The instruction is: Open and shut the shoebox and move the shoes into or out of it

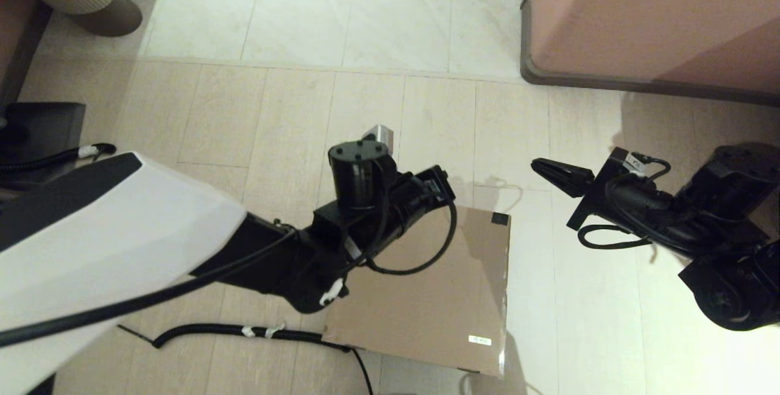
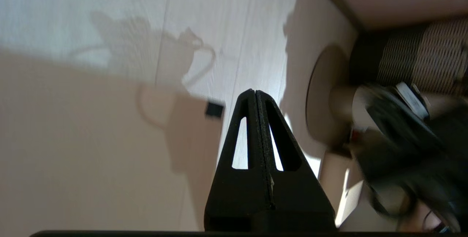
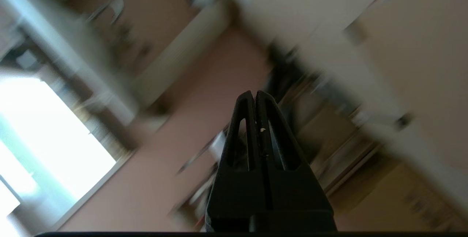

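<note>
No text can be read anywhere; the small white label [image 1: 479, 340] on the flat brown cardboard shoebox [image 1: 426, 297] is too small to read.

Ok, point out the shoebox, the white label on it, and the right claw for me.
shoebox [image 1: 426, 297]: head view, on the bare middle of its closed brown lid.
white label [image 1: 479, 340]: head view, on the small sticker near the lid's near right corner.
right claw [image 1: 538, 166]: head view, at the shut fingertips, right of the box.
</note>
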`<state>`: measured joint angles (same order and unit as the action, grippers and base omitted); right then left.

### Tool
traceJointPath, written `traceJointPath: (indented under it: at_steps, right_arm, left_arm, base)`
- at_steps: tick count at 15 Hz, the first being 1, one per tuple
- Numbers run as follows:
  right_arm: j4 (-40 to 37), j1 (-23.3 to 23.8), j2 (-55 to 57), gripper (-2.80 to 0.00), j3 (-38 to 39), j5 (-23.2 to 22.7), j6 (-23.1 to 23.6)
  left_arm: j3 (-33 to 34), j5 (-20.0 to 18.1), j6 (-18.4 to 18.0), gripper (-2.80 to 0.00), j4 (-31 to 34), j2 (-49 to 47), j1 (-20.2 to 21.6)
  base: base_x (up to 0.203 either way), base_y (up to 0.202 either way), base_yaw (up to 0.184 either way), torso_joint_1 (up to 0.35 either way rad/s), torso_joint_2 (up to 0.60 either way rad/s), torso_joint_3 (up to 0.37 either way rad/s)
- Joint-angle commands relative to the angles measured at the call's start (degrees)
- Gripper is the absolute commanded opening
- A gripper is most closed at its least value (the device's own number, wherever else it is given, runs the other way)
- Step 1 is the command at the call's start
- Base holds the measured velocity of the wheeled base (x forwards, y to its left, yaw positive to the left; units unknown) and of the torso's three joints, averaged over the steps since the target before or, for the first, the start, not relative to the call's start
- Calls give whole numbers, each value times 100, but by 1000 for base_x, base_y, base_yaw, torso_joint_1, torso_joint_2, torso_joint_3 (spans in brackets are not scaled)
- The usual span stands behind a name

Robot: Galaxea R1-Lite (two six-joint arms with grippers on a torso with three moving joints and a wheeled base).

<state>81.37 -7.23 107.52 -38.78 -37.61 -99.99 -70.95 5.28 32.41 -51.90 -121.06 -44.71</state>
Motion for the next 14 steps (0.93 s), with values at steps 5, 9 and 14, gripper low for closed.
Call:
traceJointPath:
  at_steps: [5, 9, 14]
  right_arm:
    - [-3152, -530, -1159, -280, -150, 2567, 4005]
    - [-7375, -824, -2415, -280, -841, 4030, 6819]
    - [-6874, -1252, -1394, -280, -463, 5381, 8004]
  left_arm:
    - [1471, 681, -829, -280, -275, 650, -253]
    - [2463, 1070, -1261, -280, -243, 1042, 278]
    - [2637, 889, -1528, -280, -614, 220, 1686]
  base:
    - [0, 0, 0, 0, 0, 0]
    - [0, 0, 0, 0, 0, 0]
    - [0, 0, 0, 0, 0, 0]
